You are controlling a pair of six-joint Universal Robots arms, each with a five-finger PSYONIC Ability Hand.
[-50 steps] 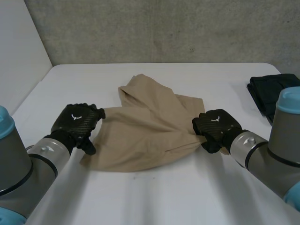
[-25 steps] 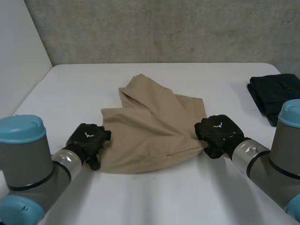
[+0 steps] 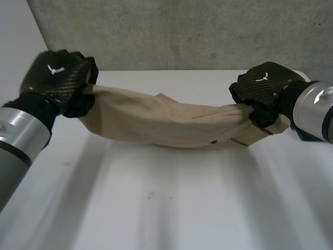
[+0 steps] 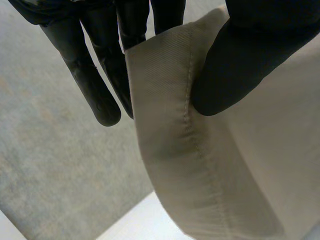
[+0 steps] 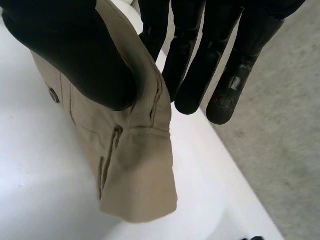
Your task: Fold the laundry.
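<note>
A tan garment hangs stretched in the air between both hands, sagging in the middle above the white table. My left hand holds its left end high; in the left wrist view the thumb pinches a hemmed edge of the tan cloth against the fingers. My right hand holds the right end at about the same height; in the right wrist view its thumb presses a buttoned band of the tan cloth against the fingers.
A grey concrete wall runs behind the table's far edge. The left forearm and the right forearm stand over the table's two sides.
The left hand has closed on the garment's left edge. Both hands have risen, lifting the garment off the table and stretching it between them.
</note>
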